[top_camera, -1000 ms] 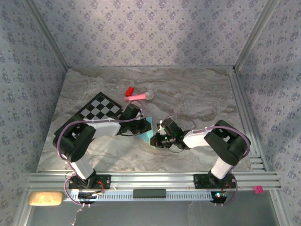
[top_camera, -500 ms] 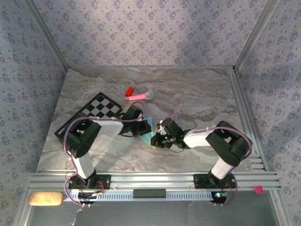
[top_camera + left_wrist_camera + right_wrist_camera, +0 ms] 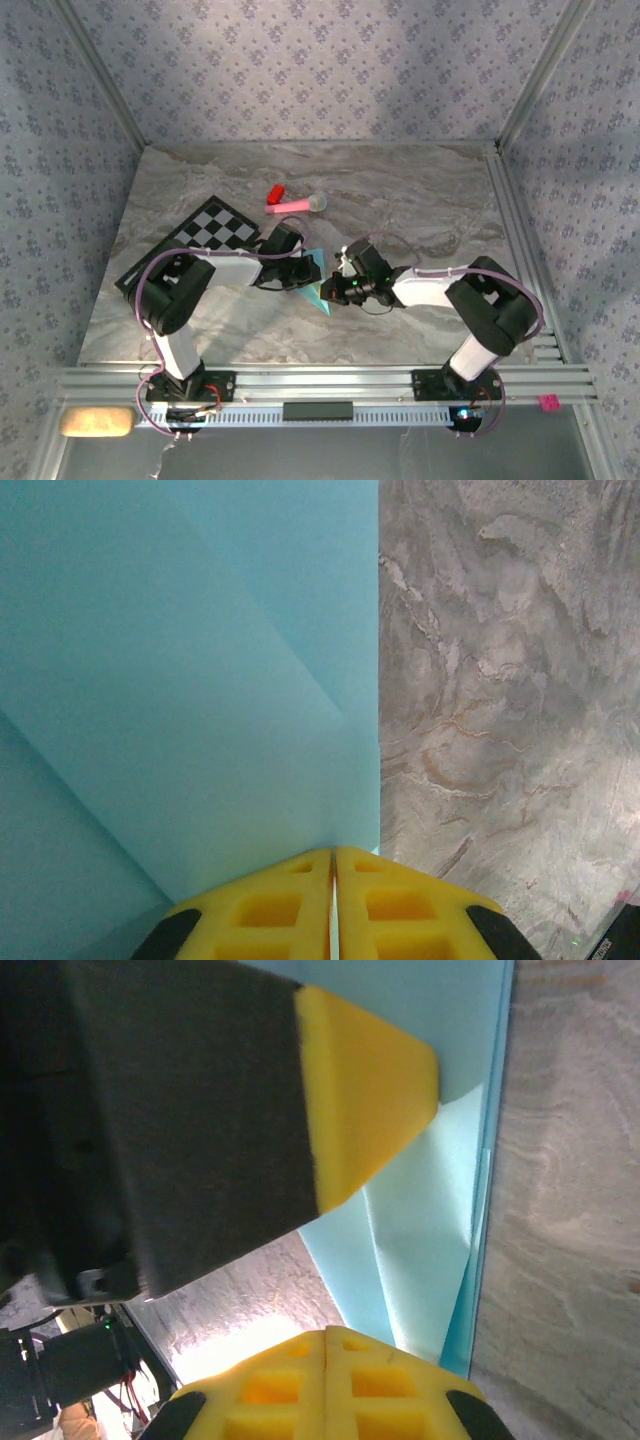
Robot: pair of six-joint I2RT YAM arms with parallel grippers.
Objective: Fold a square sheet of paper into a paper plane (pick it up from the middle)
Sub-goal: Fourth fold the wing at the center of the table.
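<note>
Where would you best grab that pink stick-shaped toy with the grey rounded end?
Probably mid-shaft on the pink stick-shaped toy, coming straight down from above with fingers across its narrow width. It lies flat on the grey marble table, running left-right, so both long sides are free; the grey rounded end looks likelier to slip.

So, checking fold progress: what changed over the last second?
The right gripper edged away from the arm bases, blue paper pinched; the left arm's elbow swung right. The left gripper came down and closed on the paper too. The checkered mat and pink toy stayed put.
</note>
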